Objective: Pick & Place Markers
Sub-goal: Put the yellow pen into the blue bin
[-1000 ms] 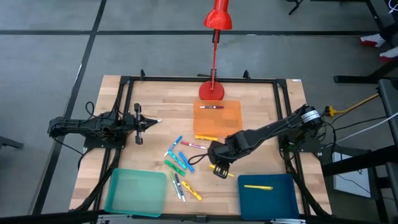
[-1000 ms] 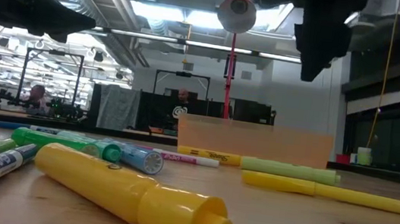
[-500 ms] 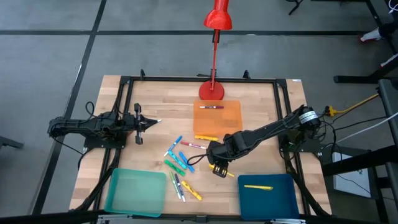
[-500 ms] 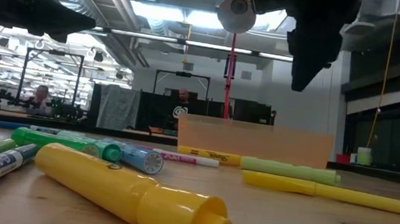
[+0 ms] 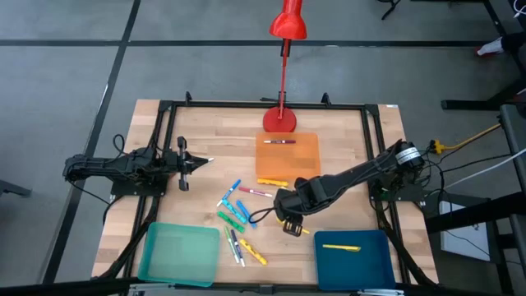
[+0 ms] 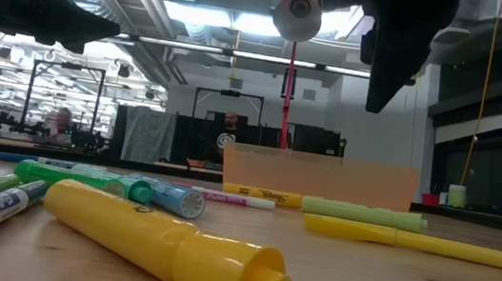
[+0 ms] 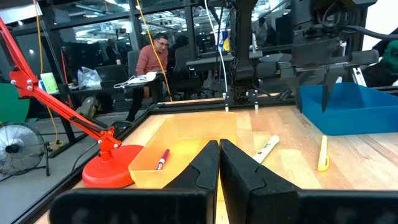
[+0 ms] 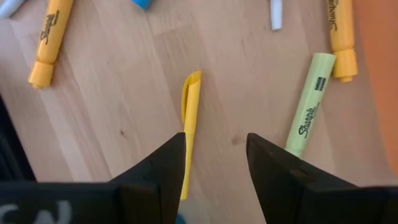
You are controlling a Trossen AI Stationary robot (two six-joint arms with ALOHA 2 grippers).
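Loose coloured plastic markers [image 5: 238,215] lie mid-frame on the wooden worktop [image 5: 345,140], between the teal square tray [image 5: 179,252] lower left and the dark blue square tray [image 5: 355,257] lower right.

The surface [image 5: 205,131] is pale wood with a light grain, framed by black rails. A bright red lamp [image 5: 287,25] stands on a red round base at its far edge. Three flat trays lie on it: a translucent orange tray [image 5: 300,160], a teal tray [image 5: 177,251] and a dark blue tray [image 5: 370,263]. The markers [image 5: 238,218] are yellow, green, blue and pink, some white-bodied; one with a pink cap [image 5: 279,141] lies in the orange tray and a yellow one [image 5: 340,246] in the blue tray. Beneath the black right pincer [image 8: 214,158] a slim yellow marker [image 8: 189,118] shows, near a pale green marker [image 8: 309,112] and orange-yellow marker [image 8: 50,40], both with black lettering. The left pincer [image 7: 217,163] is black too.
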